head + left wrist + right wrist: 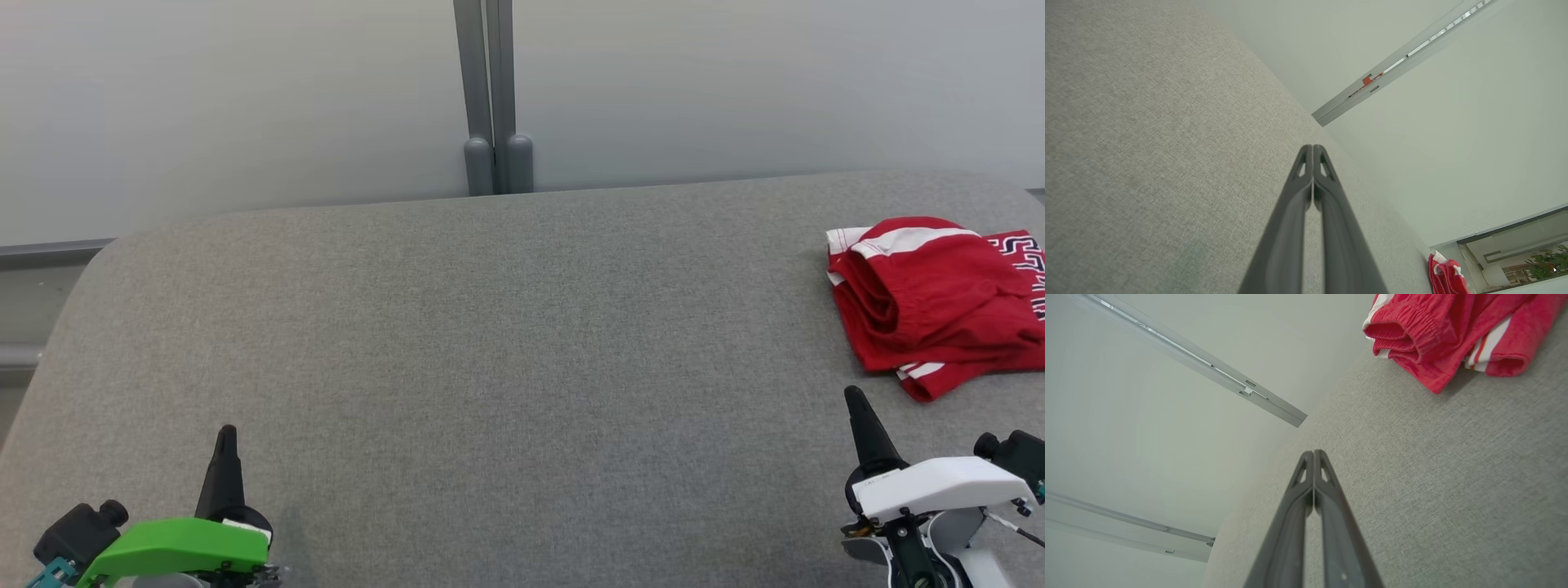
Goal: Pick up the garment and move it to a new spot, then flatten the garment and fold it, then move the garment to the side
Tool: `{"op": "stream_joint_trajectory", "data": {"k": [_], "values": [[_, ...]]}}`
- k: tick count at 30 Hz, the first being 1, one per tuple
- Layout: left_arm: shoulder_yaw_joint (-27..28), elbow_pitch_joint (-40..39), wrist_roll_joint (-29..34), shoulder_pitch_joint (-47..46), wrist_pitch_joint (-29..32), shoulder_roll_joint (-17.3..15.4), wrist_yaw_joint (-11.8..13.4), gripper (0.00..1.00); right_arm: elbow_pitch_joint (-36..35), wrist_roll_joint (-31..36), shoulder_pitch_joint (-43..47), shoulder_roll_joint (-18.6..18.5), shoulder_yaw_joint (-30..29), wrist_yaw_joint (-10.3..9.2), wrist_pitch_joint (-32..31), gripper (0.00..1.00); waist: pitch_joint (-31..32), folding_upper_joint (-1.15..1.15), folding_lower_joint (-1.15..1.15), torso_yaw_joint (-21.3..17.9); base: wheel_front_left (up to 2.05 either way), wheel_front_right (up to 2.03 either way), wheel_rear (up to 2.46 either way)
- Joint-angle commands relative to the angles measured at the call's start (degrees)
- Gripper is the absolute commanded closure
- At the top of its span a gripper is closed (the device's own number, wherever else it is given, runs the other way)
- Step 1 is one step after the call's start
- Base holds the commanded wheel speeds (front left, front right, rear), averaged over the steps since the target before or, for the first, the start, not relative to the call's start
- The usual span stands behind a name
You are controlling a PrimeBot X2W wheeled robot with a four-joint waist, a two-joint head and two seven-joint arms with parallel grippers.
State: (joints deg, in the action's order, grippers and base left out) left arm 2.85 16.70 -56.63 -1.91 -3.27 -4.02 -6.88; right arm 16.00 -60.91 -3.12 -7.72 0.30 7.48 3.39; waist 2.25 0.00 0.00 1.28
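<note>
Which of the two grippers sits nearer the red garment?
The right gripper, on the white wrist: it is shut, just short of the red garment. The left gripper, on the green wrist, is far off at the opposite side.

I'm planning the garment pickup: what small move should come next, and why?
Probably open the right gripper and ease it forward toward the garment. Both grippers are shut and hold nothing. The right one sits just short of the bunched cloth, while the left gripper is far across the table.
</note>
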Motion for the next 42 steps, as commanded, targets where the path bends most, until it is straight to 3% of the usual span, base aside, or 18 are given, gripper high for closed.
{"op": "stream_joint_trajectory", "data": {"k": [1,42], "values": [[0.4,-0.9,-1.6,-1.7,0.4,0.0,-0.2,1.0,-0.9,-1.6,-1.6,0.0,-0.6,0.02,-0.4,1.0,0.0,0.0,0.0,0.0,0.0,0.0,0.0],[2.6,-2.1,-23.6,-3.8,6.5,0.7,-0.6,1.0,-1.7,-20.7,-2.7,3.1,-4.7,0.03,-6.6,1.0,-1.4,0.0,0.0,-0.7,0.0,0.0,0.0]]}}
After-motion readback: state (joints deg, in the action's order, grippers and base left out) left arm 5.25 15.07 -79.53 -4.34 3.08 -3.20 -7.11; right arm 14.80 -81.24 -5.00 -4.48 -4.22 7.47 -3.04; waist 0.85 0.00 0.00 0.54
